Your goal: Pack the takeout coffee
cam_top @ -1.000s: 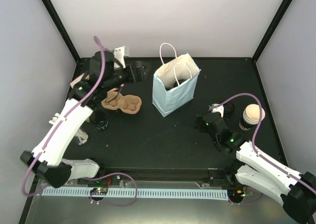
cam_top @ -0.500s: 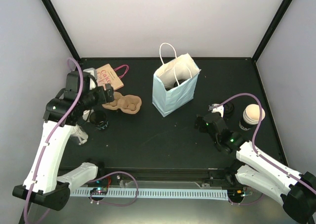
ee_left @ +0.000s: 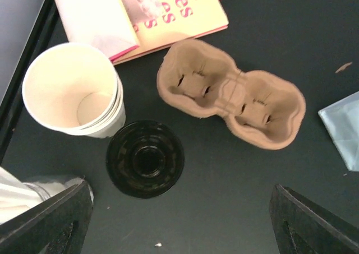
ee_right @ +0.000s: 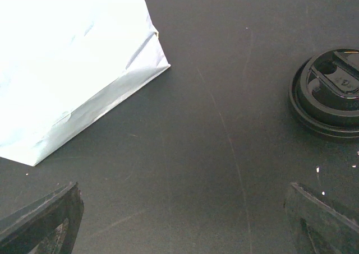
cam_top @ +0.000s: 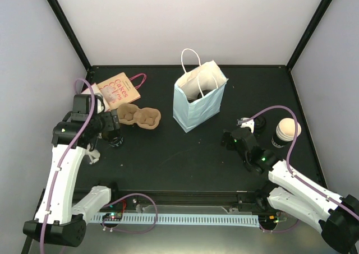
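Looking down from above, we log the pale blue paper bag (cam_top: 197,100) standing upright near the middle of the table (cam_top: 185,153), mouth open, white handles up.

A tan moulded-pulp two-cup carrier (ee_left: 233,91) lies flat just left of the bag, both wells empty, with slits cut in the well walls.

The stack of white paper cups (ee_left: 73,88) stands open-mouthed beside the carrier's left end. Next to the stack sits a black cup (ee_left: 146,158), seen straight down.

A flat-folded paper bag with pink lettering (cam_top: 115,88) lies at the far left corner, close behind the carrier.

A takeout cup (cam_top: 286,132) with a dark body and a pale tan top stands upright at the right side, well apart from the bag.

A black sip lid (ee_right: 331,94) lies flat on the table.

The left gripper (ee_left: 178,189) hovers over the black cup, jaws spread wide, holding nothing.

The right gripper (ee_right: 182,192) hangs between bag and lid, jaws equally wide and empty.
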You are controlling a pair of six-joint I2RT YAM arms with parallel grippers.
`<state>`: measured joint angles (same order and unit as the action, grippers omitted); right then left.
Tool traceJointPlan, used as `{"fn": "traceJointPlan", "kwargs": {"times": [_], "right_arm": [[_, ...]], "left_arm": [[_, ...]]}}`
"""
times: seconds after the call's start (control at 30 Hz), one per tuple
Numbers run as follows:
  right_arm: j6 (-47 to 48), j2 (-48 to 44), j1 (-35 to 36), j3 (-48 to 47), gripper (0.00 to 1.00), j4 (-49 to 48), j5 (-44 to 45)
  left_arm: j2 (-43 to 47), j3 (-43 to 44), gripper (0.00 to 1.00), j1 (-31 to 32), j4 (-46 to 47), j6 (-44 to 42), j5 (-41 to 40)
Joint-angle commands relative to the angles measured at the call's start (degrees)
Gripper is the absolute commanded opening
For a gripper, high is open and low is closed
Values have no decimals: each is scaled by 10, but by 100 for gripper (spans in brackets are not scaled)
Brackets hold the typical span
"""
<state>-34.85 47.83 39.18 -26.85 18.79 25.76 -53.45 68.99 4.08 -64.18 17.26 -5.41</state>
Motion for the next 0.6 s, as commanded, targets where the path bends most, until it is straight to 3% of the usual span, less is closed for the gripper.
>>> {"fn": "traceJointPlan", "kwargs": {"times": [0.0, 0.2, 0.43, 0.57], "right_arm": [[-7, -4, -2, 3, 100, -19, 11], [-7, -4, -2, 3, 100, -18, 11], [-7, -4, -2, 3, 100, -20, 11], [-6, -2, -2, 3, 100, -20, 10]], "left_arm": [[11, -23, 85, -14, 8, -16, -32], [3, -43, 66, -57, 28, -12, -54], [24, -52, 47, -70, 43, 36, -170], [36, -64, 45, -84, 46, 61, -214]]}}
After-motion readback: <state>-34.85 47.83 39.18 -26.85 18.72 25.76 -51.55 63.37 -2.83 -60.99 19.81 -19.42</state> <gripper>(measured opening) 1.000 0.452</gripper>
